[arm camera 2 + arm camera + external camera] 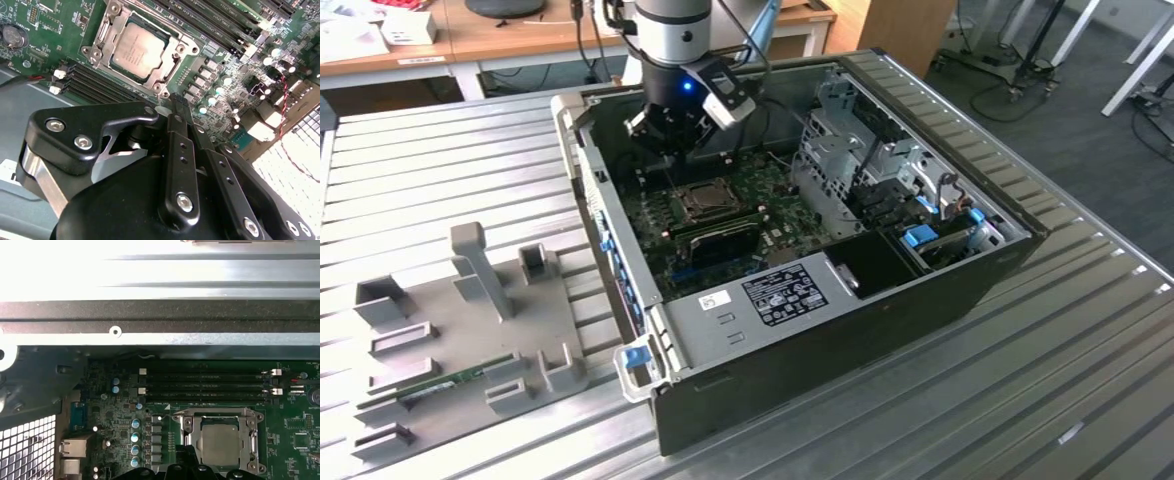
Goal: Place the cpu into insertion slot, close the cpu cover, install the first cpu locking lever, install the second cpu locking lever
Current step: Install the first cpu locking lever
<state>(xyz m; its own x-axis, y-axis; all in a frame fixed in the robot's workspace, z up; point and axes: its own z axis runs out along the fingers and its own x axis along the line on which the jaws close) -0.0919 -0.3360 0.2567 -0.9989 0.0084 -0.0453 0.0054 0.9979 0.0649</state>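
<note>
Though near the cpu [136,50] in the insertion slot [162,80], jaws pressed together, empty.

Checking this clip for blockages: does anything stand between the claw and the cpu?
Nothing visible does. In the second wrist view the cpu lies seated, framed by the cover, and the claw hangs close beside it with only open board between.

Arm [675,35] was a silver-grey cylinder with black wrist, blue light [686,87], white side box [727,100] and black cables [758,35]; gripper [670,148] matte black with silver socket screws [184,201].
</note>
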